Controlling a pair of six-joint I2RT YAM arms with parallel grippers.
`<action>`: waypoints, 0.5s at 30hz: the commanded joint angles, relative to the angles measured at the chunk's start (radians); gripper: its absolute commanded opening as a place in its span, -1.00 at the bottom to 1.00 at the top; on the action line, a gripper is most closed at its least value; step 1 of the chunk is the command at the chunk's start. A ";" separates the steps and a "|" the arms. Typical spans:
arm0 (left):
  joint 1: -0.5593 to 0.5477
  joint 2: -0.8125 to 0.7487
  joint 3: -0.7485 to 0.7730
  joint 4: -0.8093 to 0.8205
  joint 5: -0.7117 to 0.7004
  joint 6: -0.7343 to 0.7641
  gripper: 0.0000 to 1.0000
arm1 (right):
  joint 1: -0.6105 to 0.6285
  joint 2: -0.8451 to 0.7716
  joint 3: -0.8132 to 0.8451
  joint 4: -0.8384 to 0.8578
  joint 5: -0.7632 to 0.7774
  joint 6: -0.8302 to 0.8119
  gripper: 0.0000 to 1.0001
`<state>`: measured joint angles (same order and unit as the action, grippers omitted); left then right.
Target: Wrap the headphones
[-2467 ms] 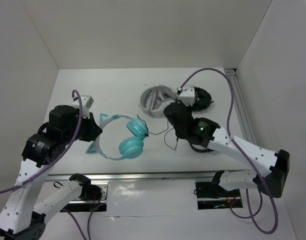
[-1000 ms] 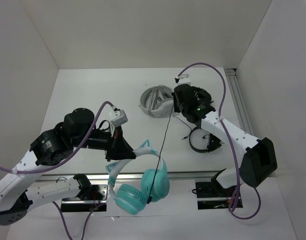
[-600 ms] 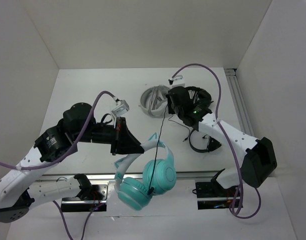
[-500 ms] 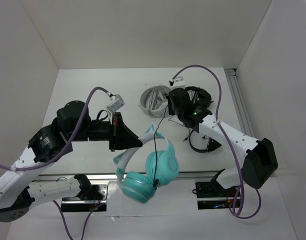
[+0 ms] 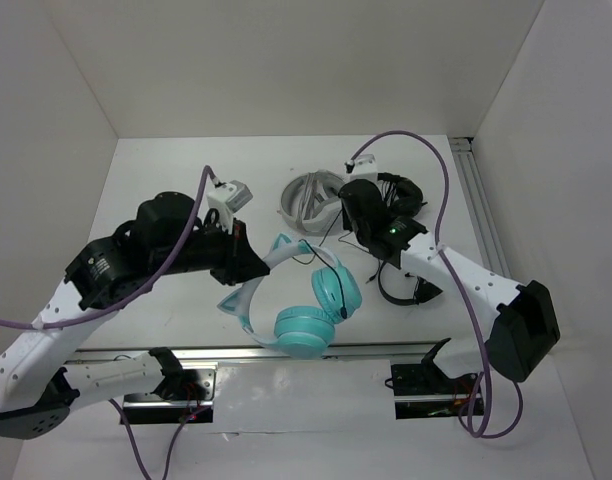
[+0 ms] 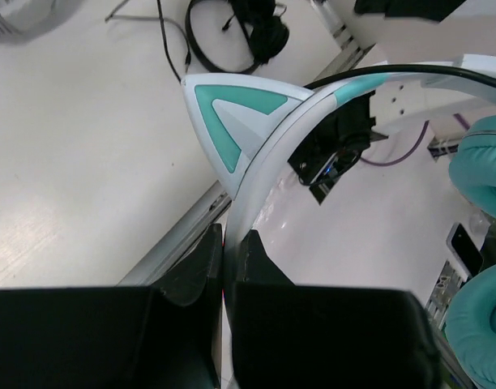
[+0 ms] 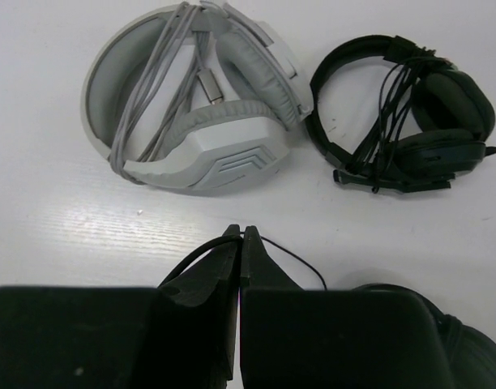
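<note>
Left fingers (image 6: 207, 259) clamp headphones (image 5: 335, 289), earcups (image 5: 304, 333) pointing right

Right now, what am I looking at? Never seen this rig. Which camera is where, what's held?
Two robot arms stand at the near edge of a white table. The wide picture looks down from above and behind them; the other two come from a camera on each wrist, that arm's black fingers at the bottom. The left gripper is shut on the headband of the teal headphones, holding them up. The right gripper pinches their thin black cable. Grey-white headphones and black headphones lie on the table, cords wound round them.
</note>
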<state>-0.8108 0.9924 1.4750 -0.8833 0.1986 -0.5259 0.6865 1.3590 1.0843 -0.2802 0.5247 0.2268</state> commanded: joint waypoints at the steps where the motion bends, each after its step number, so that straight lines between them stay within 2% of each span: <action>1: 0.005 -0.023 -0.011 0.033 0.075 -0.005 -1.00 | -0.054 -0.024 0.028 0.019 0.047 0.003 -1.00; 6: 0.045 -0.055 0.085 -0.074 -0.155 -0.051 -1.00 | -0.090 -0.037 -0.014 0.029 -0.021 0.025 -1.00; 7: 0.045 -0.055 0.109 -0.121 -0.250 -0.069 -1.00 | -0.090 -0.047 -0.032 0.029 -0.022 0.037 -1.00; 10: 0.058 -0.064 0.174 -0.169 -0.417 -0.117 -1.00 | -0.090 -0.095 -0.081 0.038 -0.051 0.068 -1.00; 15: 0.058 -0.046 0.217 -0.227 -0.531 -0.164 -1.00 | -0.079 -0.133 -0.119 0.047 -0.040 0.077 -1.00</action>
<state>-0.7547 0.9516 1.6573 -1.1194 -0.2111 -0.6052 0.5999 1.2667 0.9642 -0.2794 0.4801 0.2798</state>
